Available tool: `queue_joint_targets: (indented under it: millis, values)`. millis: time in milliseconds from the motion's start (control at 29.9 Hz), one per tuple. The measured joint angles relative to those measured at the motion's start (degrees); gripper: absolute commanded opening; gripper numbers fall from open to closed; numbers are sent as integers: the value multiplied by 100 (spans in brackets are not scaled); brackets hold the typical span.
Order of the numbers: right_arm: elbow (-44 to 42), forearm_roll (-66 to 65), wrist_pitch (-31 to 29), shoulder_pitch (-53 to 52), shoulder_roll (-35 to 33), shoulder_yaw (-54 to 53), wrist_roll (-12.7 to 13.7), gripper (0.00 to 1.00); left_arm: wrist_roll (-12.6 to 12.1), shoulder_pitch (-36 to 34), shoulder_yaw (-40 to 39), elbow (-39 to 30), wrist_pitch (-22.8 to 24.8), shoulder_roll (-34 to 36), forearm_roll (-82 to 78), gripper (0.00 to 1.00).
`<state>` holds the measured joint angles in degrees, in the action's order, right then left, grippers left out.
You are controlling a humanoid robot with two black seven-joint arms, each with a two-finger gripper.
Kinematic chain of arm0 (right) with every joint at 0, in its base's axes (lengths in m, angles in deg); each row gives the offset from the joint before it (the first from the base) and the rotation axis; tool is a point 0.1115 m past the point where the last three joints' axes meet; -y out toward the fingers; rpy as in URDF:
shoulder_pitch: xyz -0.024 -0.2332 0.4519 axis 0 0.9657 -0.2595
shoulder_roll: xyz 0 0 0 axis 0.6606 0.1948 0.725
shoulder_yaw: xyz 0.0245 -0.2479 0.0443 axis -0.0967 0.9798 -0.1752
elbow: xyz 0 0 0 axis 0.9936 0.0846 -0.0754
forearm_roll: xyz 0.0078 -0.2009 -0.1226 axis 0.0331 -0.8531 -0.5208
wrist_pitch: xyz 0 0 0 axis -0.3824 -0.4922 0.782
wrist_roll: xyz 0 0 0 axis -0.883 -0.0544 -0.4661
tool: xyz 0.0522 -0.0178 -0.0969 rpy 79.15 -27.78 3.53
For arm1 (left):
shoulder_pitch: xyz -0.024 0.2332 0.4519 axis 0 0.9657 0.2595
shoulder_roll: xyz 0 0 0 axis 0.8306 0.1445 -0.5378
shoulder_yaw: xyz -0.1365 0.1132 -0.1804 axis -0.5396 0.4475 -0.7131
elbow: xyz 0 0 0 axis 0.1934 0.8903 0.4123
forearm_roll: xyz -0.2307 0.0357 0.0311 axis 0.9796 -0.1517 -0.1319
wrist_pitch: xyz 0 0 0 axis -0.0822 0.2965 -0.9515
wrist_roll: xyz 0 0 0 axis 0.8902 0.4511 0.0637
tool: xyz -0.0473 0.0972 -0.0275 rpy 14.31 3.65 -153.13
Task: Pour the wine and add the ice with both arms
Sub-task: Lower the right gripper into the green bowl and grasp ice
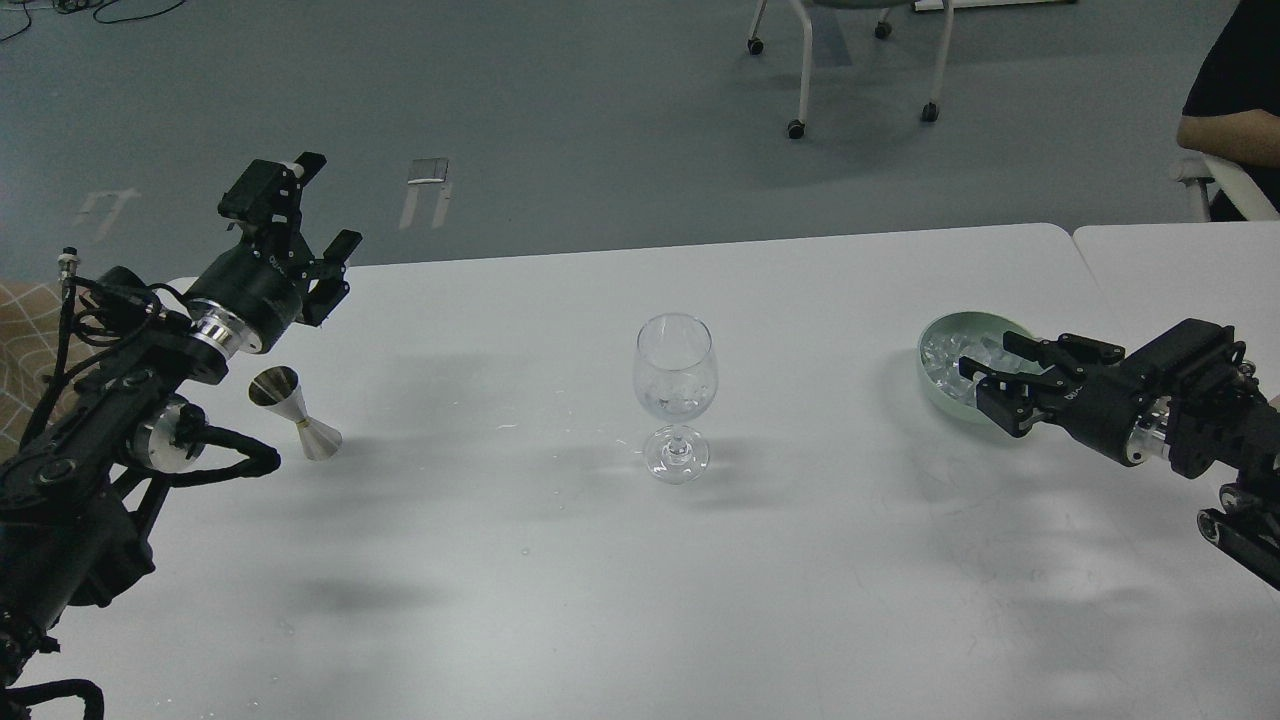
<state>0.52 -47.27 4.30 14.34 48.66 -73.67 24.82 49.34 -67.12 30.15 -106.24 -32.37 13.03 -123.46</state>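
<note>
The ice [955, 352] lies as clear cubes in a pale green bowl [940, 395] at the right side of the white table [560, 560]. Some cubes also seem to sit low in the stemmed glass [675, 385], which stands upright near the middle of the table; whether it holds wine I cannot tell. The right tool [985, 368] reaches over the near rim of the bowl, its fingers spread apart above the ice, with nothing held that I can see. The left tool [318, 215] is lifted over the far left edge of the table, its fingers apart and empty. Just below it a small metal measuring cup [296, 412] stands on the table, well apart from the glass.
</note>
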Motion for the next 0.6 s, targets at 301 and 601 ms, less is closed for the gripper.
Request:
queue_joint_targets:
  millis: [301, 601]
  values:
    - [-124, 0, -3, -33, 102, 58, 0, 59, 3, 6, 0, 0, 0, 12, 0, 99]
    - [-201, 0, -10, -100, 102, 213, 24, 41, 3, -2, 0, 0, 9, 26, 0, 99]
